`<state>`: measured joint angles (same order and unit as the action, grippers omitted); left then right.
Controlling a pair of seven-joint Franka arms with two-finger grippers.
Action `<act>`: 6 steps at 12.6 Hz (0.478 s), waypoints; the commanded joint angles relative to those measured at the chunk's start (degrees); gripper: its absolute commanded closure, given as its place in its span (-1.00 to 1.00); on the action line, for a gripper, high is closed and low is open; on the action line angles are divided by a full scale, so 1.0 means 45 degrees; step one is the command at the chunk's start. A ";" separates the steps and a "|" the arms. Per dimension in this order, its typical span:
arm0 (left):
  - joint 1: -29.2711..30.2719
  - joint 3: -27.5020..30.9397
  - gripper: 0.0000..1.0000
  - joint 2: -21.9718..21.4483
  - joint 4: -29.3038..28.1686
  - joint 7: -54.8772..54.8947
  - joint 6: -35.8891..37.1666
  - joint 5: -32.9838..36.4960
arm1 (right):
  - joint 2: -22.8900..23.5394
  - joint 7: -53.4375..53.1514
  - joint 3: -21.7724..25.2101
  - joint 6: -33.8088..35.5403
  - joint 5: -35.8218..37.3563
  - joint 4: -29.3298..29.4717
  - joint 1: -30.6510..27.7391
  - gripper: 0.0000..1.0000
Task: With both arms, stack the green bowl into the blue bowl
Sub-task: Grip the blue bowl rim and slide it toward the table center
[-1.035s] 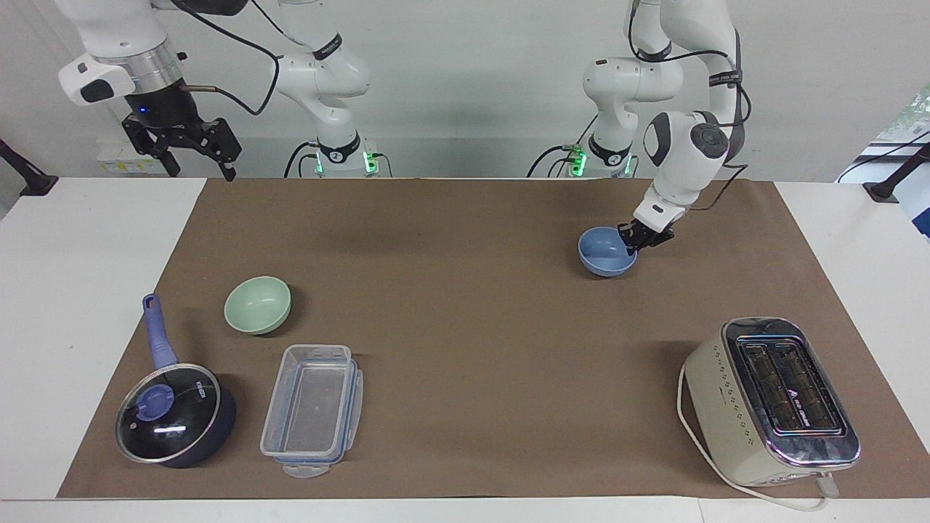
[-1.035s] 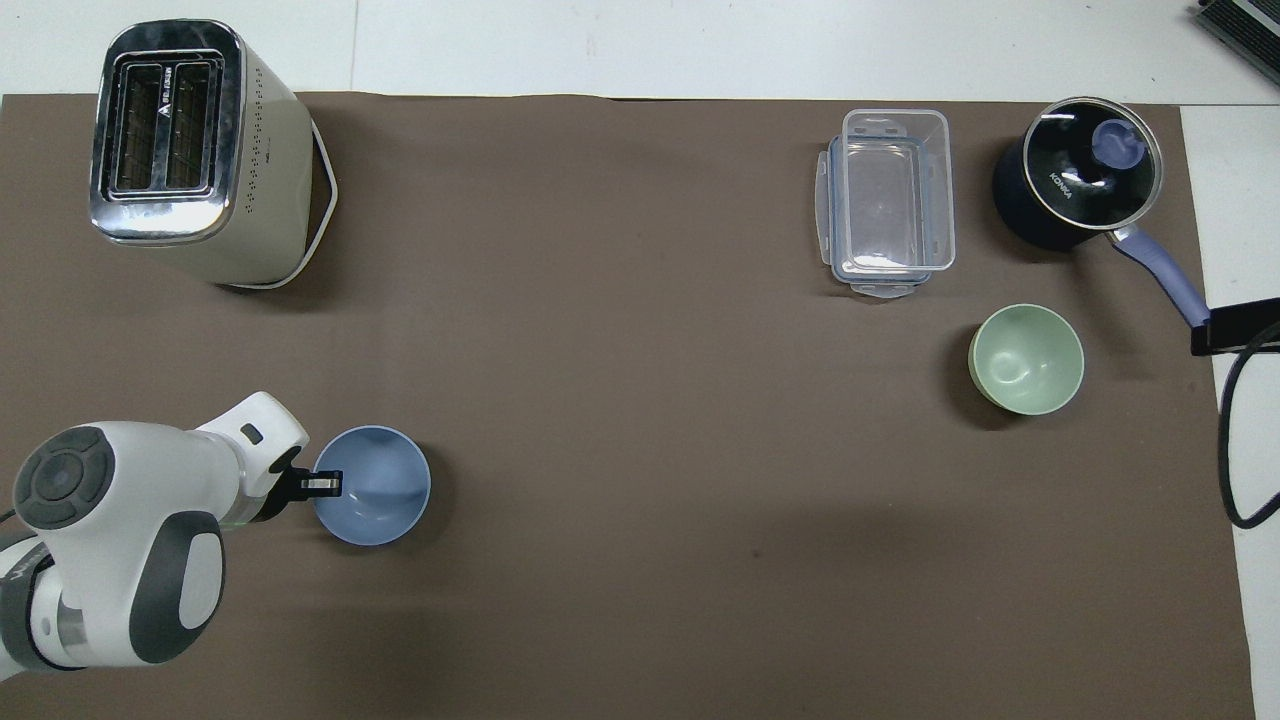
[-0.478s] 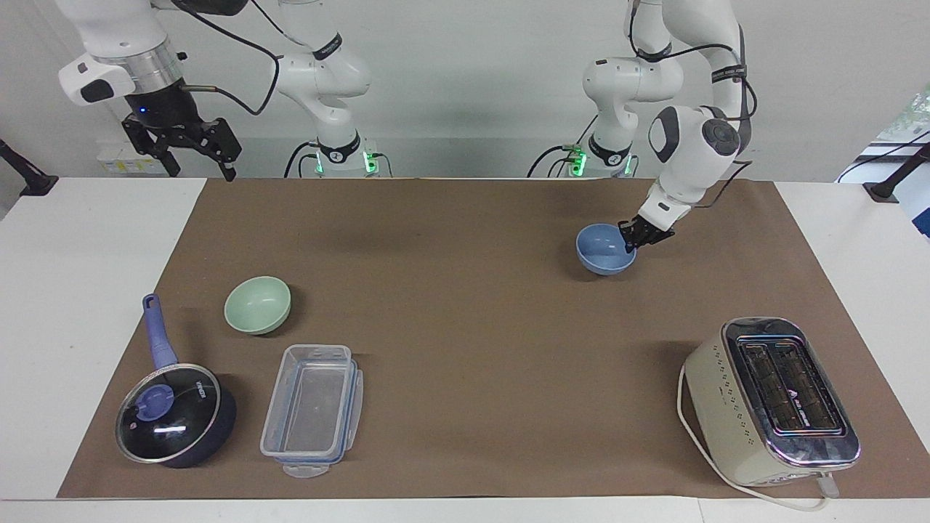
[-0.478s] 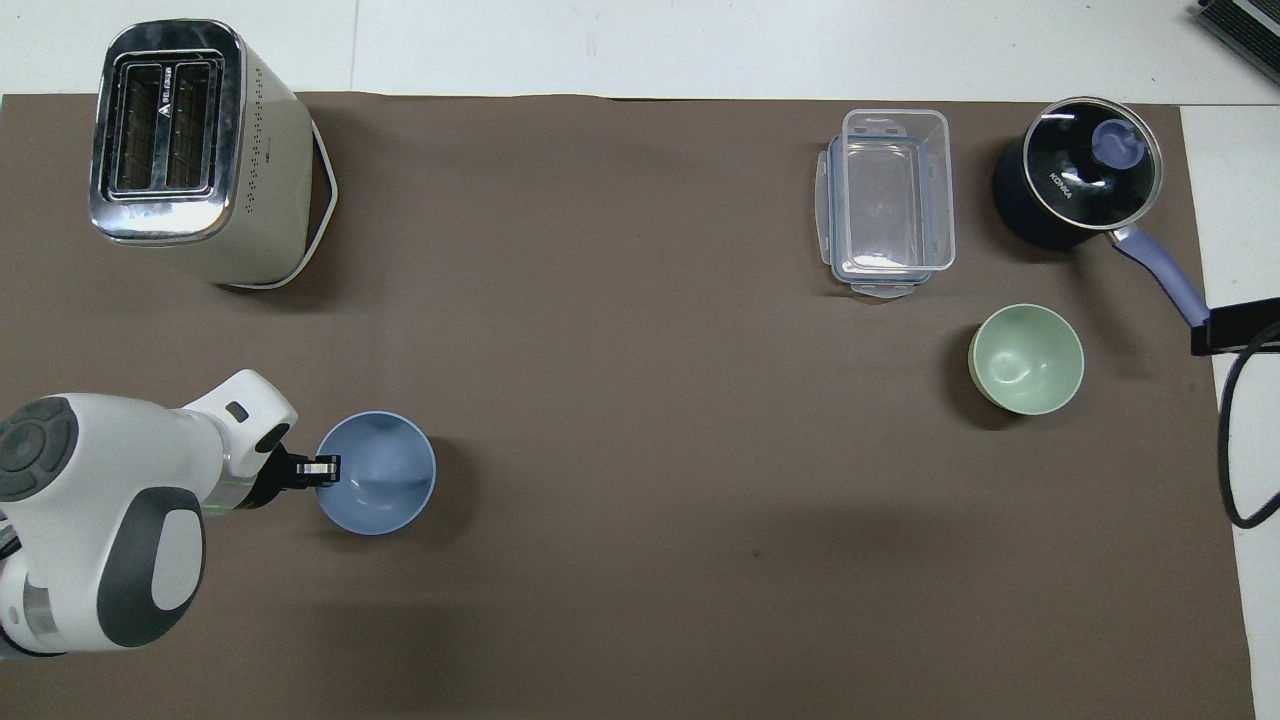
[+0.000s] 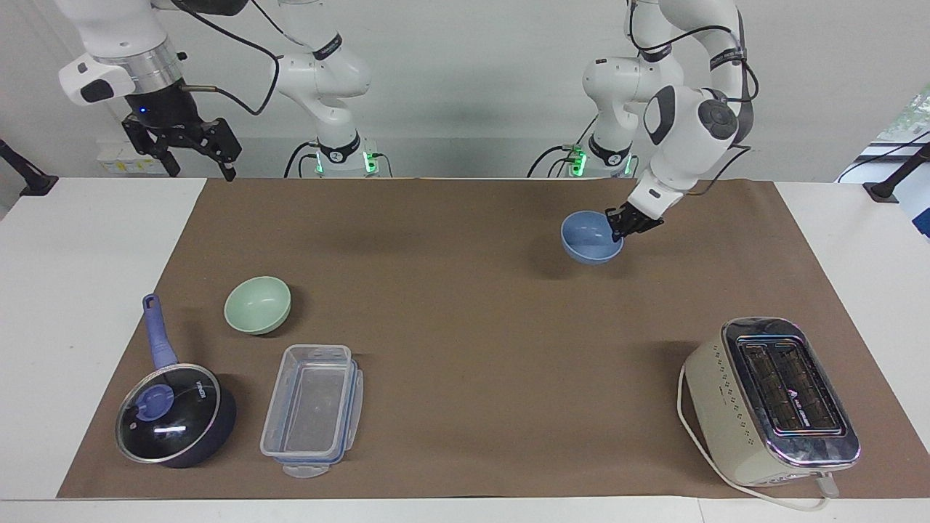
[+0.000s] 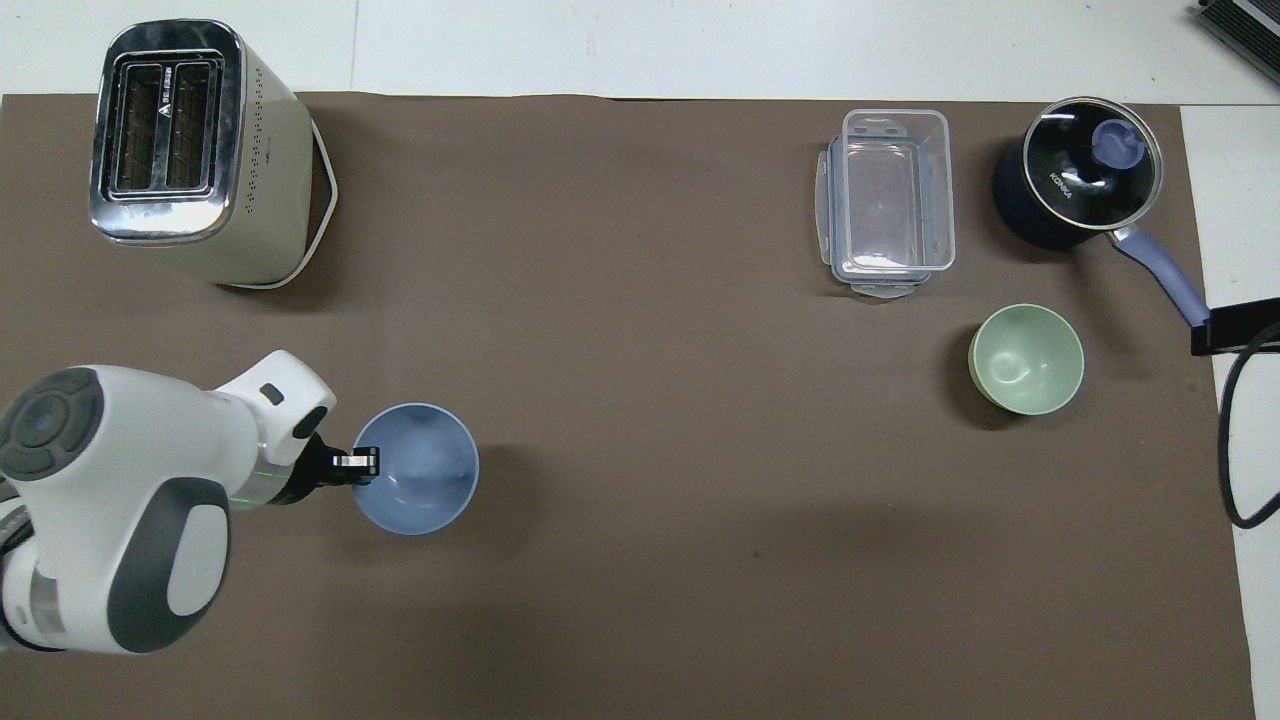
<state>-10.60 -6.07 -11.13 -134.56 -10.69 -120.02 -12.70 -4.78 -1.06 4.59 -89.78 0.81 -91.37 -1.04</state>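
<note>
The periwinkle blue bowl point(image 5: 590, 237) point(image 6: 418, 468) hangs a little above the brown mat, gripped by its rim. My left gripper point(image 5: 620, 224) point(image 6: 362, 463) is shut on that rim, on the side toward the left arm's end of the table. The pale green bowl point(image 5: 257, 304) point(image 6: 1026, 359) rests upright on the mat toward the right arm's end, with nothing in it. My right gripper point(image 5: 190, 149) waits open, high above the table edge at the right arm's end; the overhead view shows only a black piece of it point(image 6: 1236, 325).
A dark pot with a glass lid and blue handle point(image 5: 174, 414) point(image 6: 1078, 173) and a clear plastic container point(image 5: 312, 409) point(image 6: 888, 201) stand near the green bowl, farther from the robots. A cream toaster point(image 5: 771, 401) point(image 6: 185, 150) with its cord stands at the left arm's end.
The left gripper has lifted the blue bowl off the mat and carried it toward the middle of the table. The right arm and the green bowl have not moved.
</note>
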 commanded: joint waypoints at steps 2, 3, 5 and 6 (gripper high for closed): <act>-0.1840 0.0119 1.00 -0.0163 0.0020 -0.2247 -0.0418 -0.0126 | -0.0090 -0.0176 -0.0044 0.0068 -0.0258 -0.0085 -0.0081 -1.00; -0.2386 0.0099 1.00 -0.0125 0.0039 -0.2813 -0.0535 -0.0126 | -0.0090 -0.0176 -0.0044 0.0068 -0.0258 -0.0066 -0.0081 -1.00; -0.3363 0.0060 1.00 0.0148 0.0039 -0.4005 -0.1197 -0.0126 | -0.0090 -0.0176 -0.0044 0.0068 -0.0239 -0.0085 -0.0081 -1.00; -0.3793 0.0060 1.00 0.0343 0.0078 -0.4475 -0.1471 -0.0126 | -0.0090 -0.0195 -0.0044 0.0068 -0.0258 -0.0066 -0.0081 -1.00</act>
<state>-24.26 -6.59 -10.90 -134.50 -27.34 -124.18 -12.74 -4.78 -1.06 4.59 -89.78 0.81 -91.37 -1.04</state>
